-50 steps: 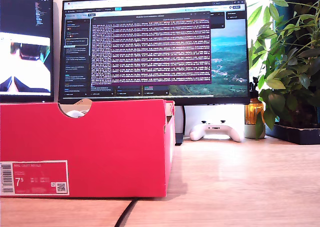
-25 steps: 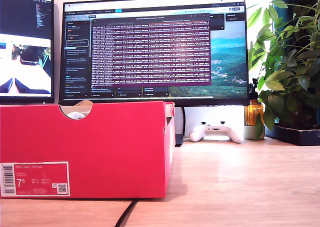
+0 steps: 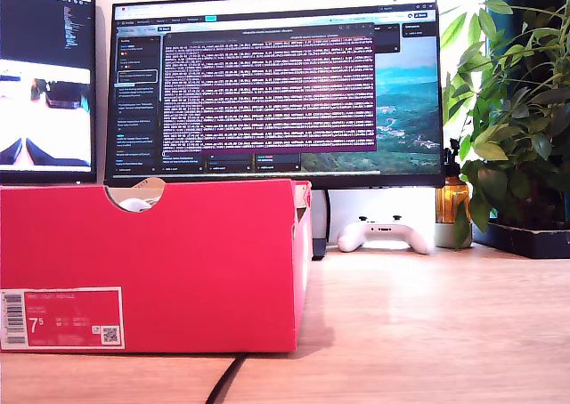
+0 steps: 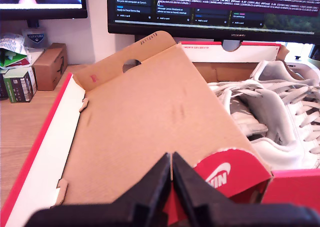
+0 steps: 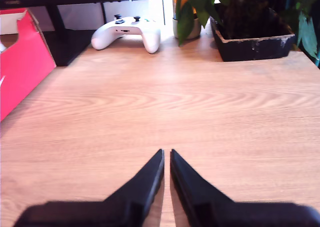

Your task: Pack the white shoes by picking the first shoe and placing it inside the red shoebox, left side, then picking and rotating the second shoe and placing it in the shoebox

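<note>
The red shoebox (image 3: 178, 262) stands on the desk at the exterior view's left, and a bit of white shows through its notch (image 3: 135, 203). In the first wrist view the white shoes (image 4: 280, 117) lie side by side inside the box, laces up, beside the open brown lid flap (image 4: 140, 122). My first gripper (image 4: 171, 159) hovers shut and empty over the box's near red wall (image 4: 235, 177). My second gripper (image 5: 166, 154) is shut on nothing above bare wood, away from the shoebox (image 5: 22, 62). Neither arm shows in the exterior view.
A white game controller (image 3: 385, 234) lies behind the box near the monitor stand. A potted plant (image 3: 517, 110) in a black tray (image 5: 255, 42) fills the exterior view's right. Small cartons (image 4: 30, 69) stand beyond the lid. A cable (image 3: 223, 382) runs under the box front.
Nothing on the desk has moved. Only the camera picture on the side monitor and the text on the main monitor have changed.
</note>
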`<state>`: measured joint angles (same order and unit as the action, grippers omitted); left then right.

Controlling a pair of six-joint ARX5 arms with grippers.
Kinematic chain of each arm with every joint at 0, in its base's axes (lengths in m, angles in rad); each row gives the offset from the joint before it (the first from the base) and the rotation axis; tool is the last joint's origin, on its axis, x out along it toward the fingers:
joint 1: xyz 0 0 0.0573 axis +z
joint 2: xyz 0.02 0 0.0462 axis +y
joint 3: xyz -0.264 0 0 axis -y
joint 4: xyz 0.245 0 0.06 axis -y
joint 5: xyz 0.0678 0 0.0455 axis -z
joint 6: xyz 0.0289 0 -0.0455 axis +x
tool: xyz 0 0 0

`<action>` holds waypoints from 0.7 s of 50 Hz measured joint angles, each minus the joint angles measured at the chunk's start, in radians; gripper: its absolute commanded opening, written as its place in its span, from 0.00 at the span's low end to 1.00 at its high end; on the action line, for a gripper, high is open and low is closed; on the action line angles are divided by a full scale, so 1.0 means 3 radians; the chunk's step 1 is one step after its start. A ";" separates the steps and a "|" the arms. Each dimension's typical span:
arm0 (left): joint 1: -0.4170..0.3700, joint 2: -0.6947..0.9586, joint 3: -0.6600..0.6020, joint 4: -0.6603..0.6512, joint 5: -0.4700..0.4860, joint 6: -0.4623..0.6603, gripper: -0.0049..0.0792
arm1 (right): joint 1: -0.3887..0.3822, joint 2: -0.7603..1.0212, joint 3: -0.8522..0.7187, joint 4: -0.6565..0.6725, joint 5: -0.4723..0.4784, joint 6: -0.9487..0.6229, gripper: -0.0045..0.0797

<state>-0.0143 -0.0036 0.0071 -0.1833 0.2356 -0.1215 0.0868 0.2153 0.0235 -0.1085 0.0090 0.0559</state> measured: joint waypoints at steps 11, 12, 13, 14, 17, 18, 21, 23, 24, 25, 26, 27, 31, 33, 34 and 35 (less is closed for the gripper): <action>0.0000 0.0000 0.0000 -0.0001 -0.0001 0.0000 0.04 | 0.0000 -0.0001 0.0000 -0.0062 -0.0025 0.0156 0.04; 0.0000 0.0000 0.0000 -0.0001 -0.0001 0.0000 0.04 | 0.0000 -0.0001 0.0000 -0.0042 -0.0032 0.0156 0.04; 0.0000 0.0000 0.0000 -0.0001 -0.0001 0.0000 0.04 | 0.0000 -0.0001 0.0000 -0.0024 -0.0038 0.0058 0.04; 0.0000 0.0000 0.0000 -0.0001 -0.0001 0.0000 0.04 | 0.0000 -0.0004 0.0000 0.0000 -0.0048 0.0036 0.04; 0.0000 0.0000 0.0000 -0.0001 -0.0001 0.0000 0.04 | 0.0000 -0.0017 0.0000 0.0034 -0.0085 -0.0009 0.04; 0.0000 0.0000 0.0000 -0.0001 -0.0001 0.0000 0.04 | 0.0000 -0.0025 0.0000 0.0038 -0.0093 -0.0009 0.04; 0.0000 0.0000 0.0000 -0.0001 -0.0001 0.0000 0.04 | 0.0003 -0.0075 0.0000 0.0033 -0.0100 -0.0009 0.04; 0.0000 0.0000 0.0000 -0.0001 -0.0001 0.0000 0.04 | 0.0003 -0.0128 0.0000 0.0033 -0.0120 -0.0009 0.04; 0.0000 0.0000 0.0000 -0.0001 -0.0001 0.0000 0.04 | 0.0003 -0.0164 0.0000 0.0028 -0.0161 -0.0009 0.04; 0.0000 0.0000 0.0000 -0.0001 -0.0001 0.0000 0.04 | 0.0000 -0.0201 0.0000 0.0017 -0.0197 -0.0009 0.04; 0.0000 0.0000 0.0000 -0.0001 -0.0001 0.0000 0.04 | -0.0003 -0.0244 0.0000 0.0000 -0.0228 -0.0009 0.04; 0.0000 0.0000 0.0000 -0.0001 -0.0001 0.0000 0.04 | -0.0009 -0.0284 0.0000 -0.0024 -0.0256 -0.0009 0.04; 0.0000 0.0000 0.0000 -0.0001 -0.0003 0.0000 0.04 | -0.0084 -0.0482 0.0000 -0.0167 -0.0290 -0.0011 0.04; 0.0000 0.0000 0.0000 -0.0001 -0.0003 -0.0001 0.04 | -0.0164 -0.0584 0.0000 -0.0209 -0.0295 -0.0013 0.04; 0.0000 0.0000 0.0000 -0.0001 -0.0001 0.0000 0.04 | -0.0201 -0.0633 0.0000 -0.0209 -0.0295 -0.0013 0.04; 0.0000 0.0000 0.0000 -0.0003 -0.0001 -0.0001 0.04 | -0.0256 -0.0690 0.0000 -0.0202 -0.0295 -0.0013 0.04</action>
<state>-0.0143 -0.0036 0.0071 -0.1841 0.2352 -0.1219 0.0101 0.0082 0.0235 -0.1692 -0.0795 0.0521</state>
